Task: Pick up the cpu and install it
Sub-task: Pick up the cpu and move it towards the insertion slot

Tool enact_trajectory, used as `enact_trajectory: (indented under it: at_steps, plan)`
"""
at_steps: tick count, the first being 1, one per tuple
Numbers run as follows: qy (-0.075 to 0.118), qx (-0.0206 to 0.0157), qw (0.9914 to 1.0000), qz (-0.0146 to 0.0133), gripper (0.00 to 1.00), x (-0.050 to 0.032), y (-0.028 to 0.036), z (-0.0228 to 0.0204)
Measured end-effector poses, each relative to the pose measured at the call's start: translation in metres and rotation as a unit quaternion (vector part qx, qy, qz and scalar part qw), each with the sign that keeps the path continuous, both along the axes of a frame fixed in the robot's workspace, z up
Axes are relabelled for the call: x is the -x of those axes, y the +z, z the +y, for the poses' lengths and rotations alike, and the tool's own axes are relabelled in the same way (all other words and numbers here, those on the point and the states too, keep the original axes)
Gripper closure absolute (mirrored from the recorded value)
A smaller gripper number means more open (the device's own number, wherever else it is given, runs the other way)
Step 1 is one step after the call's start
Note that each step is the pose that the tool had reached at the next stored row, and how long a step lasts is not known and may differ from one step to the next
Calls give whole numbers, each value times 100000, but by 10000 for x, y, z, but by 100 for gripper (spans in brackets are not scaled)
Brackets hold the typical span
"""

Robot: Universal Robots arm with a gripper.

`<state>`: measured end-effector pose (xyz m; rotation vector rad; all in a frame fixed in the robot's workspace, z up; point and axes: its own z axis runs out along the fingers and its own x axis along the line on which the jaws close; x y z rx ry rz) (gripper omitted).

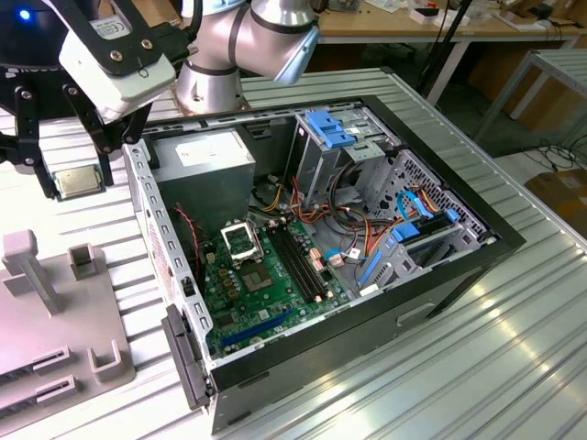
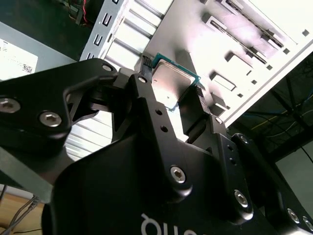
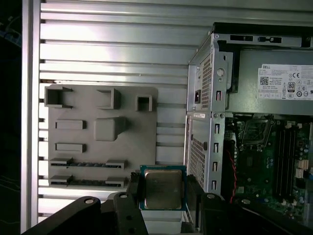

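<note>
The pick-up is judged done: the cpu (image 3: pixel 162 188) is clamped flat between the jaws of the gripper (image 1: pixel 76 182). It is held in the air over the ribbed metal table (image 1: pixel 514 348), between the grey fixture plate (image 1: pixel 64 312) and the open computer case's (image 1: pixel 139 197) side wall. The motherboard socket (image 1: pixel 241 240) is seen empty, so installation is left.

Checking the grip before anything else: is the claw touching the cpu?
Touching. In the first wrist view the claw clamps the cpu, with a finger pressed against each of two opposite edges.
</note>
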<state>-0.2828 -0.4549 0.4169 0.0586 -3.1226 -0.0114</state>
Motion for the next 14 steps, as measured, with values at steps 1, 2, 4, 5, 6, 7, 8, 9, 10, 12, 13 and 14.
enact_trajectory:
  at_steps: [1, 2, 4, 5, 6, 7, 8, 9, 10, 12, 13, 14]
  plan:
    - [2, 2, 100000, 2, 52, -8, 0, 0]
    - [1, -1, 100000, 0, 52, -17, 0, 0]
    - [3, 0, 100000, -1, 52, -36, 0, 0]
    - [1, 0, 100000, 2, 52, -44, 0, 0]
    - [-1, -2, 100000, -2, 52, -51, 0, 0]
    - [-1, 2, 100000, 3, 52, -62, 0, 0]
    - [-2, 2, 100000, 1, 52, -76, 0, 0]
    - [-3, -1, 100000, 0, 52, -86, 0, 0]
    - [-1, -3, 100000, -2, 52, -98, 0, 0]
    - [-1, -1, 100000, 1, 52, -122, 0, 0]
    - [-2, 0, 100000, 0, 52, -135, 0, -1]
    - [-1, 2, 100000, 2, 52, -149, 0, -1]
